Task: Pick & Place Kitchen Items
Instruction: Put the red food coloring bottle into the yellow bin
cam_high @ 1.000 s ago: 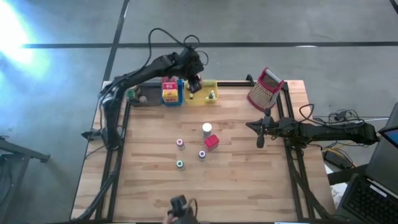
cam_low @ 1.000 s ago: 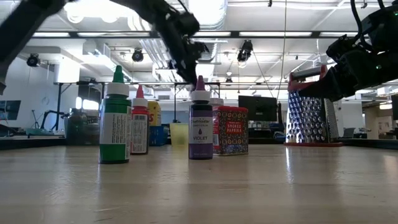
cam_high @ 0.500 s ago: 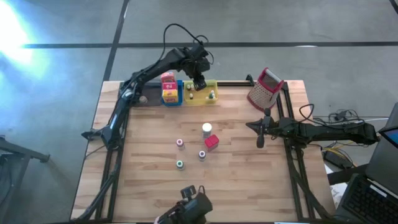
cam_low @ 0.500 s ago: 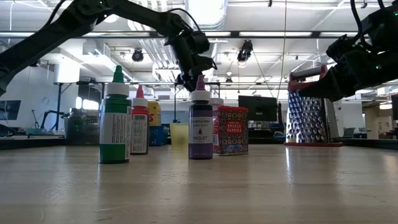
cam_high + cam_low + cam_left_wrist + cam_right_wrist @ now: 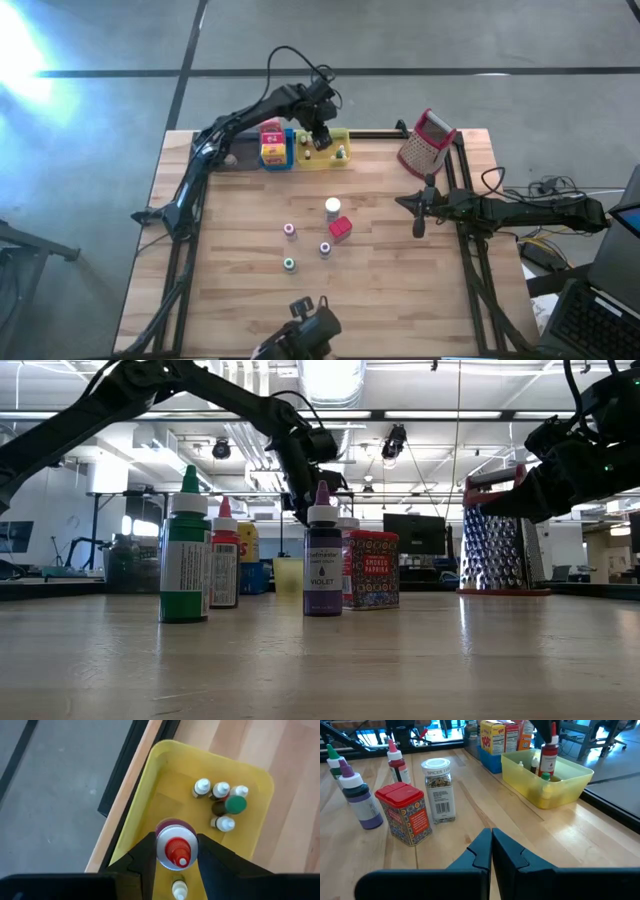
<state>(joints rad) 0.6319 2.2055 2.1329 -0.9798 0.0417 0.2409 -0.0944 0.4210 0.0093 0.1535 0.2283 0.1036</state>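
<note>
Purple-capped bottle [image 5: 322, 550] label reads "VIOLET". Red tin [image 5: 372, 568] reads "SMOKED PAPRIKA". Clear jar [image 5: 438, 791] lid reads "SPICES".

A wooden table [image 5: 400, 270] is carrying a yellow tray [image 5: 335, 160], a blue tray [image 5: 287, 163] and a grater [image 5: 424, 143] along its far edge; mid-table, three small bottles [image 5: 290, 230], a spice jar [image 5: 333, 207] and a red tin [image 5: 341, 228] are standing.

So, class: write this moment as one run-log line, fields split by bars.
left tool: shut on red-capped bottle, over yellow tray | right tool: shut, empty, waiting at right edge | loose items on table: five
</note>
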